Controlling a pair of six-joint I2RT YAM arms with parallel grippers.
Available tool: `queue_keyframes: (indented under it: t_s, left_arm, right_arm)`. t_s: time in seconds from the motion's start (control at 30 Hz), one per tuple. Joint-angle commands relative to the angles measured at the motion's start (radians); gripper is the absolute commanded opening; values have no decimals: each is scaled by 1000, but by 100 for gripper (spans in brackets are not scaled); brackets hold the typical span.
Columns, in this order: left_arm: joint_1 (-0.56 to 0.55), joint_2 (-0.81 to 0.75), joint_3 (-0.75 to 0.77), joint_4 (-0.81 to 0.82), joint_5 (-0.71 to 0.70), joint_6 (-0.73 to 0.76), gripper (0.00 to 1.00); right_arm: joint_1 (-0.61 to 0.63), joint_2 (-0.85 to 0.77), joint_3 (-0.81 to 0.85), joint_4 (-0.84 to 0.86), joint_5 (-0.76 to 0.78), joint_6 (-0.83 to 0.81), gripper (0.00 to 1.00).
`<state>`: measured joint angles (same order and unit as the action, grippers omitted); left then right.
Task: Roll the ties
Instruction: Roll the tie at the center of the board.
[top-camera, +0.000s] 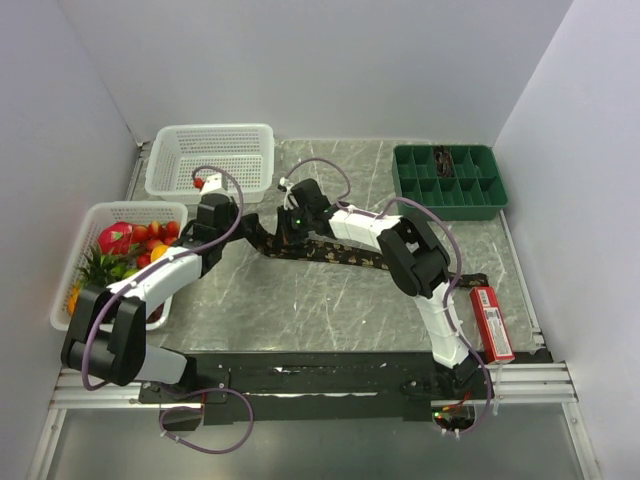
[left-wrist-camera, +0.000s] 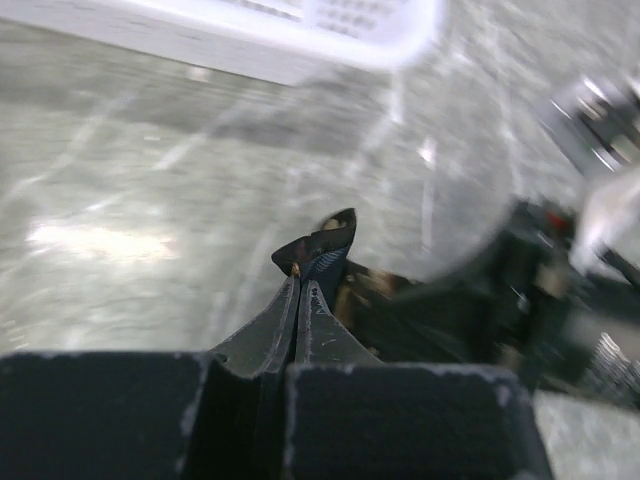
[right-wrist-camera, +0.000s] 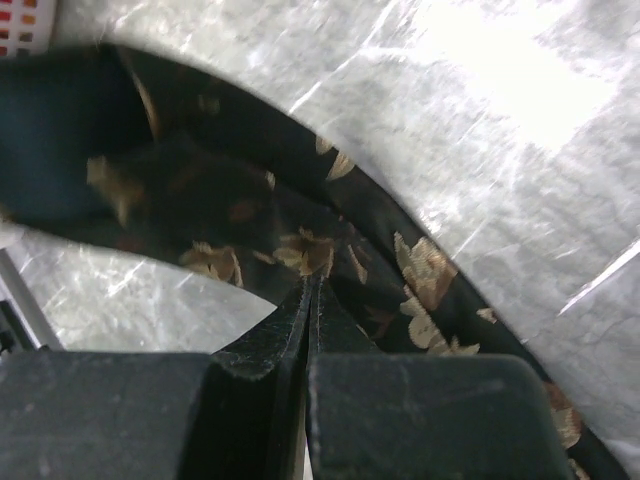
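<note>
One dark tie (top-camera: 340, 252) with tan leaf-like flecks lies slanted across the marble tabletop, running from the centre toward the right arm. My left gripper (top-camera: 246, 222) is at its left end. In the left wrist view the jaws are shut on the tie's pointed tip (left-wrist-camera: 325, 250), which sticks out past the left gripper (left-wrist-camera: 300, 280). My right gripper (top-camera: 284, 232) is just right of it, over the same tie. In the right wrist view the right gripper (right-wrist-camera: 312, 282) is shut, its tips pressed onto the tie (right-wrist-camera: 420, 280). Pinched fabric cannot be made out there.
A white empty basket (top-camera: 210, 155) stands at the back left, blurred in the left wrist view (left-wrist-camera: 350, 25). A white basket of toy fruit (top-camera: 70, 270) sits at the left edge. A green divided tray (top-camera: 450, 180) is at the back right, a red box (top-camera: 493, 322) near the right arm.
</note>
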<state>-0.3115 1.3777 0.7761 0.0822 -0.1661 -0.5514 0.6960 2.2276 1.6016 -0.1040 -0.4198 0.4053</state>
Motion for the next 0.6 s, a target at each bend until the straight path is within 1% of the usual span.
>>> queue_keyframes:
  t_s: [0.0, 0.1, 0.13, 0.2, 0.27, 0.33, 0.43, 0.47, 0.57]
  left_arm:
    - [-57, -2, -5, 82, 91, 34, 1]
    - [-89, 29, -9, 108, 111, 25, 1]
    - [-93, 37, -14, 114, 119, 15, 1]
    - [-101, 50, -24, 140, 143, 10, 1]
    - [-112, 57, -23, 151, 152, 2, 1]
    - [-124, 73, -8, 145, 145, 2, 1]
    - [-136, 96, 18, 146, 143, 2, 1]
    - [-147, 113, 23, 145, 142, 4, 1]
    - [-166, 147, 40, 163, 149, -8, 1]
  right_arm:
    - [5, 26, 57, -14, 30, 6, 0]
    - [0, -9, 23, 4, 23, 10, 0]
    - [-7, -44, 15, 3, -35, 12, 0]
    - [-24, -98, -21, -19, -43, 3, 0]
    - [-36, -183, -48, -54, -4, -34, 0]
    - [-58, -227, -55, -133, 24, -62, 0]
    - [-85, -276, -80, -213, 123, -103, 0]
    - [-96, -296, -138, -206, 153, -109, 0]
    - [-145, -377, -268, -111, 125, -99, 0]
